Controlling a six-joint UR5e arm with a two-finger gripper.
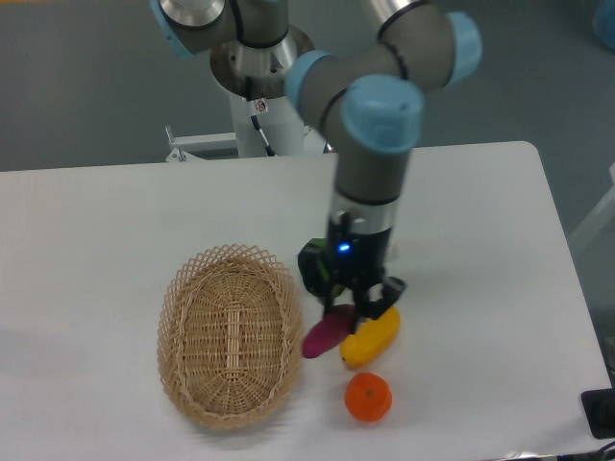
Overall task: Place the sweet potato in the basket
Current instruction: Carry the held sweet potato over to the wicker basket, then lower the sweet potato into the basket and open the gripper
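The gripper (348,309) hung well above the white table (96,230), its two dark fingers clamped on the upper end of the sweet potato (327,332). The magenta tuber was tilted, its lower tip pointing down and to the left, just beside the right-hand rim of the wicker basket (231,333) but outside it. That tip was clear of the table.

The basket stood on the table with nothing visible inside it, its long axis running front to back. Immediately right of the sweet potato lay a yellow oblong vegetable (373,337), slanted, its upper end partly behind one of the gripper's fingers. In front of both sat a round orange fruit (368,397), near the table's front edge. A green vegetable (311,261) showed only as a small patch behind the gripper, mostly hidden by the wrist. A blue light (344,248) glowed on the wrist above the fingers, and the arm (370,134) rose from there to its base behind the table
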